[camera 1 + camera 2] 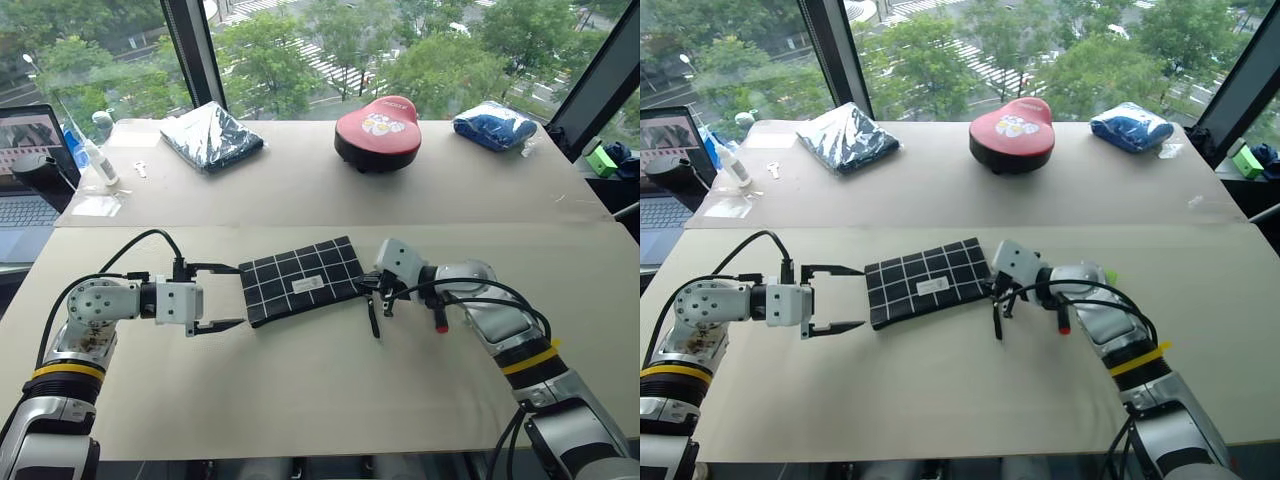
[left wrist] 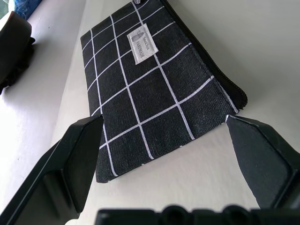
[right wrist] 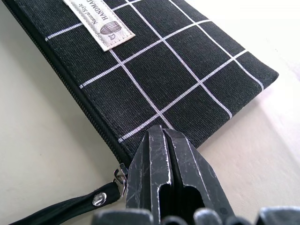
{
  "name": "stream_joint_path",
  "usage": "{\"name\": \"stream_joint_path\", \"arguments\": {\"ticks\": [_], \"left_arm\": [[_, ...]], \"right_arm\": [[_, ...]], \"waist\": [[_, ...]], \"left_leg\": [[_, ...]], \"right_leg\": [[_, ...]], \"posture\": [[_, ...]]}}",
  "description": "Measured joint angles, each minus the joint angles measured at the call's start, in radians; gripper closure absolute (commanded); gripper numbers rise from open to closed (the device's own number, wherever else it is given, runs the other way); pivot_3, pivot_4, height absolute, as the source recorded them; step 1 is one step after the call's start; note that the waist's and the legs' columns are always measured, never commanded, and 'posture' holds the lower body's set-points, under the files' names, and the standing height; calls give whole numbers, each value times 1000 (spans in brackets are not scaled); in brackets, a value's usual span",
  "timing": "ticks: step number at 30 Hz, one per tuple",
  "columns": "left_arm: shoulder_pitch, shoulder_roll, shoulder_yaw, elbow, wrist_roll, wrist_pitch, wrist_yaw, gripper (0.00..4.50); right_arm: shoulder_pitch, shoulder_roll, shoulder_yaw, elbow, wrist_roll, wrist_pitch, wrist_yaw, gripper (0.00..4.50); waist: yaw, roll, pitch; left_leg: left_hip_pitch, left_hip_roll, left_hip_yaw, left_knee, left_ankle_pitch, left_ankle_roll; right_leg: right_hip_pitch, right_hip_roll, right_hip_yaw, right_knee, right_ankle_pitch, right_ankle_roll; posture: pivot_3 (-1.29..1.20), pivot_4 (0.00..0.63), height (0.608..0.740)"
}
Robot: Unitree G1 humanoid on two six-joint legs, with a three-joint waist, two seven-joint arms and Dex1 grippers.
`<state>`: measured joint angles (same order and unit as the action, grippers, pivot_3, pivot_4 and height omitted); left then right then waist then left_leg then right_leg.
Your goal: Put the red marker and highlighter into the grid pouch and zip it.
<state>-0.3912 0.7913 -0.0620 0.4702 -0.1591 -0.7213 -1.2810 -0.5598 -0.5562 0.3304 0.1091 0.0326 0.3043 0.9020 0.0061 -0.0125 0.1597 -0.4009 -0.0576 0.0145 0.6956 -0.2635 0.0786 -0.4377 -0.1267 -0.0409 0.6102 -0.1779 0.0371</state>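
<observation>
Lying flat mid-table point(image 1: 300, 400), the pouch point(image 1: 300, 280) sits between both arms; left end effector point(image 1: 222, 297) gapes wide at its end, right end effector point(image 1: 376, 296) clenched on the other end beside the zipper strap point(image 3: 70, 206).

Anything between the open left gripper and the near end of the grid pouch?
Nothing: in the left wrist view, the near end of the grid pouch already reaches between the left gripper's fingertips.

Head views overhead, wrist views close
</observation>
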Motion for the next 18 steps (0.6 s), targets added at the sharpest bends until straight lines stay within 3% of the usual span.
{"name": "stream_joint_path", "arguments": {"ticks": [12, 18], "left_arm": [[8, -5, -61, -7, 49, -36, -3, 0], [-58, -72, -81, 64, 200, -207, 153, 0]], "right_arm": [[0, 3, -5, 5, -11, 4, 0, 4456], [17, 4, -25, -12, -9, 27, 2, 4456]], "waist": [[5, 0, 0], [14, 0, -1]], "left_leg": [[2, 0, 0, 0, -1, 2], [3, -1, 0, 1, -1, 2]], "right_leg": [[1, 0, 0, 0, 0, 0], [3, 0, 0, 0, 0, 0]], "posture": [[0, 150, 740], [0, 150, 740]]}}
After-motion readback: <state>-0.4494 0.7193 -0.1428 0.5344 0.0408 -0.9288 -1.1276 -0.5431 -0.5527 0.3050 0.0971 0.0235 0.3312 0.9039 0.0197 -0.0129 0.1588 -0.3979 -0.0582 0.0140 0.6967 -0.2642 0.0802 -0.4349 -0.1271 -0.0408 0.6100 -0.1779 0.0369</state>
